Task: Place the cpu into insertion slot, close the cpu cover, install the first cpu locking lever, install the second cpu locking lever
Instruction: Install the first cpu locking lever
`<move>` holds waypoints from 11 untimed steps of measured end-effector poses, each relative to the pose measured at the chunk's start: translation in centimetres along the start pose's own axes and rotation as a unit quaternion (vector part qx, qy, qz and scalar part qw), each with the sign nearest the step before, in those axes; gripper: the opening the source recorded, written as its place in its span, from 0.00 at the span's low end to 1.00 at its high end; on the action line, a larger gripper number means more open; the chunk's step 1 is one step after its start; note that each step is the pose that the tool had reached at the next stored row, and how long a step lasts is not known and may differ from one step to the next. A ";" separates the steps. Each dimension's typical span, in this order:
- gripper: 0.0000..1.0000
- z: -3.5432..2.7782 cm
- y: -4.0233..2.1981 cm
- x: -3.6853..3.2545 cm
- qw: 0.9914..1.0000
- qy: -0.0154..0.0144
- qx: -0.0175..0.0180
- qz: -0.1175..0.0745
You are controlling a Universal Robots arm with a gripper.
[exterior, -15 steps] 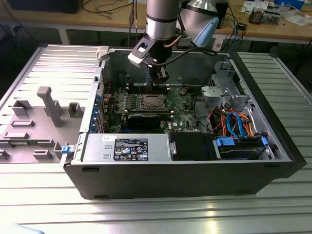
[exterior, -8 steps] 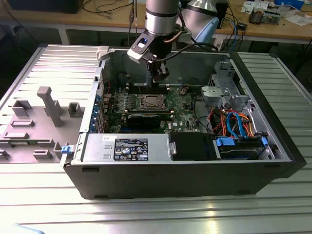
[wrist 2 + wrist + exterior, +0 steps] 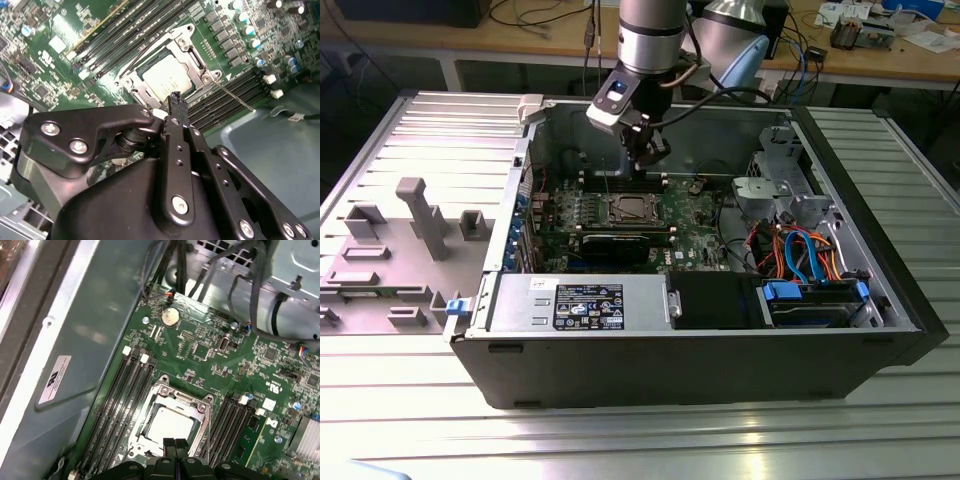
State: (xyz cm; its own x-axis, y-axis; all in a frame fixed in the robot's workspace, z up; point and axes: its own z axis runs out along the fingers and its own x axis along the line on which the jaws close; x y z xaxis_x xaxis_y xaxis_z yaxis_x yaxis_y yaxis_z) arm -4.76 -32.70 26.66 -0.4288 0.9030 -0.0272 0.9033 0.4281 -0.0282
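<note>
The cpu (image 3: 165, 80), a dull silver square, lies in the insertion slot (image 3: 628, 208) on the green motherboard inside the open computer case. The silvery cpu cover (image 3: 182, 401) lies flat around it, framing the chip. Two thin wire levers stick out from the socket: one (image 3: 235, 97) over the memory slots, the other (image 3: 145, 50) along the opposite side. My gripper (image 3: 650, 152) hangs above the board just behind the socket in the exterior view. In both wrist views its black fingertips (image 3: 175, 442) are pressed together with nothing between them, near the socket's edge (image 3: 175, 97).
Long black memory slots (image 3: 120, 395) flank the socket. A power supply (image 3: 580, 305) lines the case's front, and a drive cage with coloured cables (image 3: 800, 250) fills the exterior view's right. The case walls (image 3: 75, 340) stand close by. Grey fixtures (image 3: 420, 215) sit outside on the left.
</note>
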 end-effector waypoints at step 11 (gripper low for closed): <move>0.11 -0.70 -0.31 0.13 1.000 -0.005 -0.020 -0.020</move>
State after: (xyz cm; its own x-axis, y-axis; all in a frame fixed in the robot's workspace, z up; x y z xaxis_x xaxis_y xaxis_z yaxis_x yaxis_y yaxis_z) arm -5.08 -32.69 27.37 -0.4645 0.8848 -0.0372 0.8852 0.4651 0.0102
